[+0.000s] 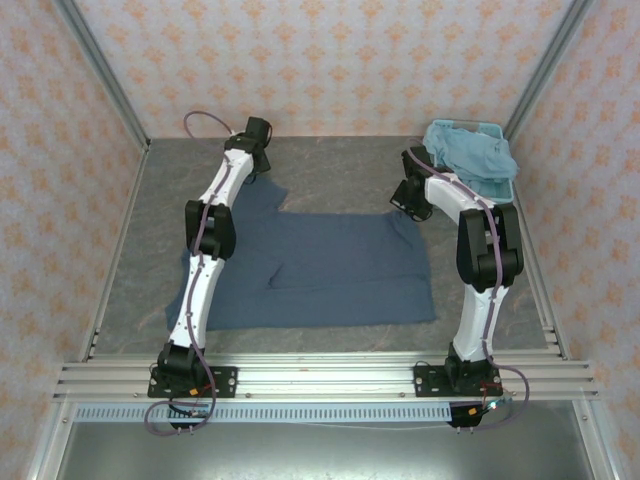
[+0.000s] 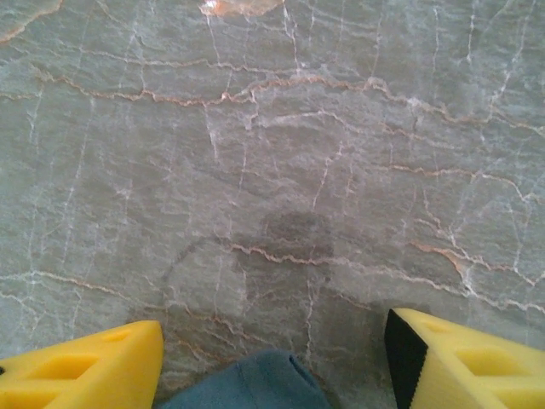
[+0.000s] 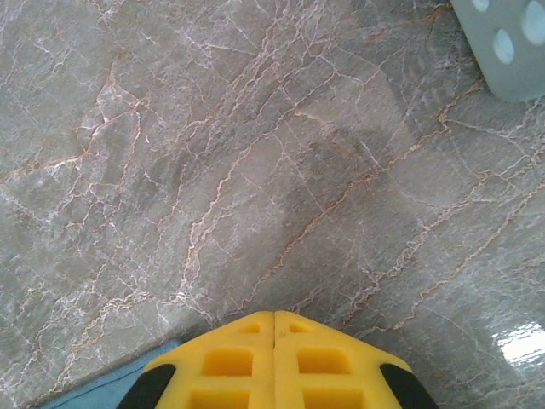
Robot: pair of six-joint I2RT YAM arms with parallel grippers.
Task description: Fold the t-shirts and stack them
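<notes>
The dark slate-blue t-shirt (image 1: 340, 270) was spread mid-frame, its long axis running left to right. The left gripper (image 2: 272, 345) was seen spread apart at its upper-left edge, and the right gripper (image 3: 274, 336) pressed together at its upper-right corner.

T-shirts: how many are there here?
2. A dark slate-blue t-shirt lies spread on the table; a pale sky-blue t-shirt is heaped in the basket, far right. Others may hide beneath.

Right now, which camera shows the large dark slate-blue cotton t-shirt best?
Top external: the dark slate-blue cotton t-shirt lies spread flat on the grey table, nearly whole. Left wrist catches a small fold; right wrist, a thin blue sliver, probably the same shirt.
</notes>
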